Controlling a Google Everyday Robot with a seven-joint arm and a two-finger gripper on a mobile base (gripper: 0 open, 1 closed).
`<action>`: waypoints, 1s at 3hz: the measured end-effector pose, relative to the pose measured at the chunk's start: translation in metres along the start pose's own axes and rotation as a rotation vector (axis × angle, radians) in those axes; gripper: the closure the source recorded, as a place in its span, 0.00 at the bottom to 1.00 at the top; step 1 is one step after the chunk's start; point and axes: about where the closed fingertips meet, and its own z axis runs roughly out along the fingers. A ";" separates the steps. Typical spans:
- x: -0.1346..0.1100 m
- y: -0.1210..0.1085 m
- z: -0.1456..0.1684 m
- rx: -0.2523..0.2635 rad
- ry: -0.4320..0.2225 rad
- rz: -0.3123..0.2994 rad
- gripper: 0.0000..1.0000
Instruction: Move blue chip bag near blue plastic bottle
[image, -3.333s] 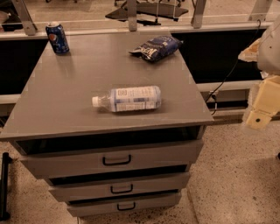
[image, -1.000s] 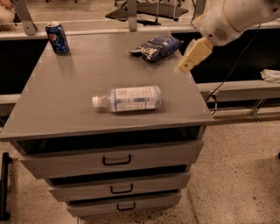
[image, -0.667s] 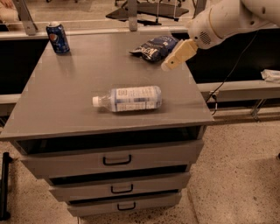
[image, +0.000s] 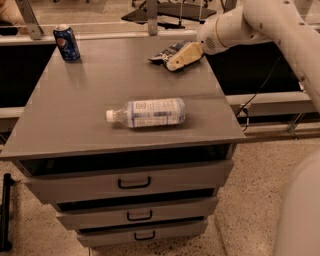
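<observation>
The blue chip bag (image: 166, 53) lies at the far right of the grey cabinet top (image: 75, 115), partly covered by my gripper. My gripper (image: 180, 56) reaches in from the right on a white arm and sits over the bag's right half. The blue plastic bottle (image: 147, 112) lies on its side in the middle of the top, white cap pointing left, well in front of the bag.
A dark blue soda can (image: 66, 42) stands at the far left corner. The cabinet has three drawers (image: 134, 183) below the front edge. A cable (image: 255, 95) hangs off the right side. Chair legs stand behind the cabinet.
My arm has swung in from the right side of the cabinet and leftward, and the gripper now sits over the chip bag. The bottle and can have not moved.
</observation>
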 end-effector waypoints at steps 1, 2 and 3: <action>0.000 -0.020 0.033 -0.005 -0.027 0.031 0.00; 0.004 -0.027 0.056 -0.011 -0.025 0.048 0.00; 0.014 -0.038 0.068 0.000 -0.001 0.056 0.00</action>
